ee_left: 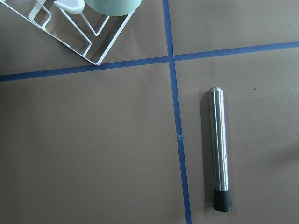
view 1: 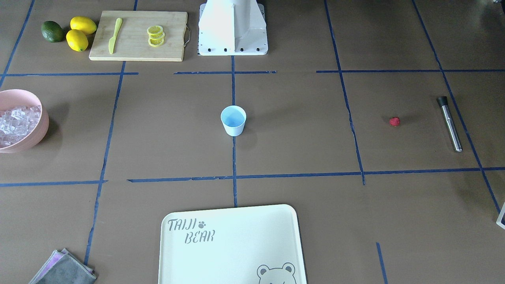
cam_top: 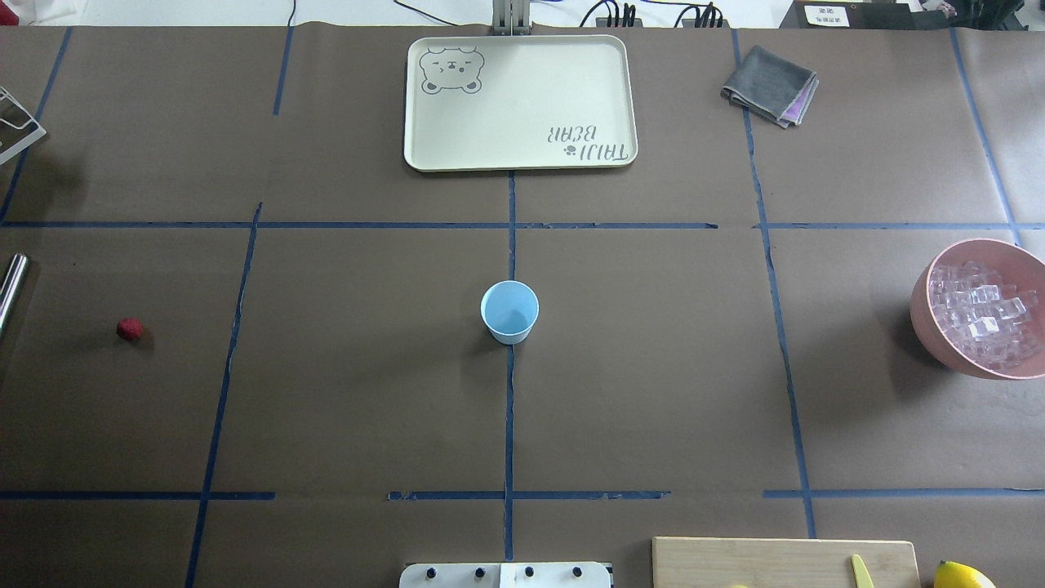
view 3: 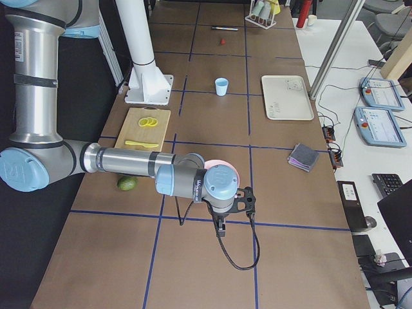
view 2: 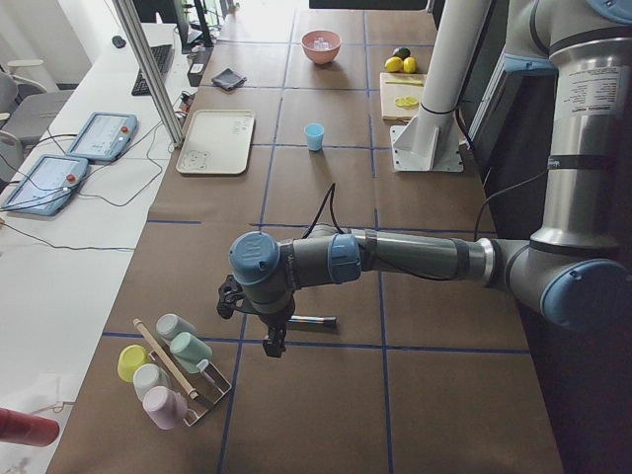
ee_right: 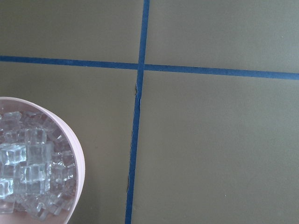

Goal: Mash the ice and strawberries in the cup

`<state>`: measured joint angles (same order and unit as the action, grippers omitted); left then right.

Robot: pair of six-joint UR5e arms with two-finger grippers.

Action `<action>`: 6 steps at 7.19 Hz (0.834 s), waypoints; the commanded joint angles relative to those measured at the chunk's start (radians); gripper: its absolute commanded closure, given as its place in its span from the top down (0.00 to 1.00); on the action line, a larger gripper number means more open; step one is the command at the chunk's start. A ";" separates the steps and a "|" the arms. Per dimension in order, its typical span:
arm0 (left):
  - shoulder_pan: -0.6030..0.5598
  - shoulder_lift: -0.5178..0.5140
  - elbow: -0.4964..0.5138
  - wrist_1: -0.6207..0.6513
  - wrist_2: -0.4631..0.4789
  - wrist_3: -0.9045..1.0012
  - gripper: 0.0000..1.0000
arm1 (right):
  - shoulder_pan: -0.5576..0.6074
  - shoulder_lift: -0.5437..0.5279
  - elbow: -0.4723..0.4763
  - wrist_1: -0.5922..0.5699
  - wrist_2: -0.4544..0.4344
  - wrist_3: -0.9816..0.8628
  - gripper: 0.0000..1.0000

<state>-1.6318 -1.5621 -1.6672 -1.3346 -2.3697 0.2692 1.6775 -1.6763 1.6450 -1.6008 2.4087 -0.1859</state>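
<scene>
Overhead exterior shows the cup (cam_top: pixel 509 310) empty in the middle of the worktop (cam_top: pixel 367 392), the strawberry (cam_top: pixel 129 329) well off to the robot's left, and the ice (cam_top: pixel 984 314) in the pink bowl (cam_top: pixel 927 335) far right. So the left hand (view 2: pixel 272 346) sits nearer the berry and the right hand (view 3: pixel 221 230) nearer the ice. Can't tell if either is released or clenched.

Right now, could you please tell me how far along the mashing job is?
Nothing looks done yet: the cup stands empty. Nothing is in hand: the ice sits in the pink bowl, the strawberry lies on the table, and the muddler lies untouched. Loading the cup and mashing are all left.
</scene>
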 commanded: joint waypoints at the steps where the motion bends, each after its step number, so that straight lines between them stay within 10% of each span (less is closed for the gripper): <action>1: 0.000 0.002 0.000 0.000 0.000 0.005 1.00 | 0.001 0.003 0.009 0.001 0.000 0.005 0.99; 6: 0.000 0.004 -0.008 -0.002 0.000 0.002 1.00 | -0.001 0.038 0.015 0.009 -0.023 0.011 0.99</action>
<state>-1.6318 -1.5590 -1.6697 -1.3361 -2.3700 0.2737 1.6780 -1.6650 1.6586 -1.5914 2.4017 -0.1784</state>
